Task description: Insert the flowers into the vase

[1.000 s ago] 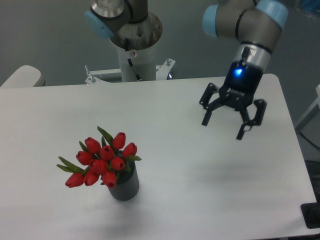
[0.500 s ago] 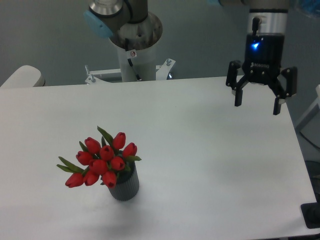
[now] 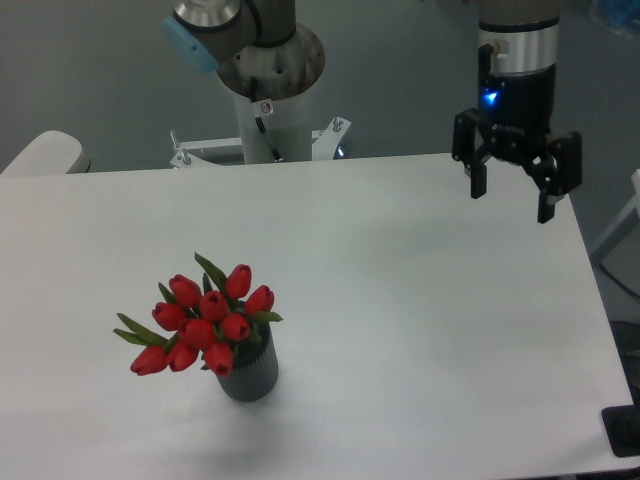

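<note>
The flowers, a tight bunch of red closed tulips with narrow green leaves, stand in the vase, a small dark grey ribbed cylinder at the front left of the white table. Their stems are hidden inside it. My gripper hangs open and empty above the table's far right corner, far from the vase, its fingers pointing down and a blue light lit on its body.
The arm's white base rises behind the table's far edge, with metal brackets beside it. A pale rounded object sits off the far left corner. The table's right edge runs just below the gripper.
The gripper has risen and swung from over the right part of the table to the far right corner, turning to point down at a slant. The flowers and vase have not moved.
</note>
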Controlling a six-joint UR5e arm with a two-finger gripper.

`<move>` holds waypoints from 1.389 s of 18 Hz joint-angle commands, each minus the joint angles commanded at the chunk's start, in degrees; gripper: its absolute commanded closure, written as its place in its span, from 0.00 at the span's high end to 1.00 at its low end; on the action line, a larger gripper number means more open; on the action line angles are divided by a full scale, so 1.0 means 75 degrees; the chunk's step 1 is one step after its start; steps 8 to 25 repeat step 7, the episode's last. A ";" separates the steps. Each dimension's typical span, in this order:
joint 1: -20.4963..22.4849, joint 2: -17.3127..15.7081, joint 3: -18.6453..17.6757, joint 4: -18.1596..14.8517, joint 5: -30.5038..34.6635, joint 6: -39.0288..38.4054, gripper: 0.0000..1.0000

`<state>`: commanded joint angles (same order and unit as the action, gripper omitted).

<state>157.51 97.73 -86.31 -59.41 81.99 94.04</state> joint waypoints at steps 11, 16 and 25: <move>-0.0294 0.0094 -0.0034 -0.0001 0.0283 0.0000 1.00; -0.0294 0.0094 -0.0034 -0.0001 0.0283 0.0000 1.00; -0.0294 0.0094 -0.0034 -0.0001 0.0283 0.0000 1.00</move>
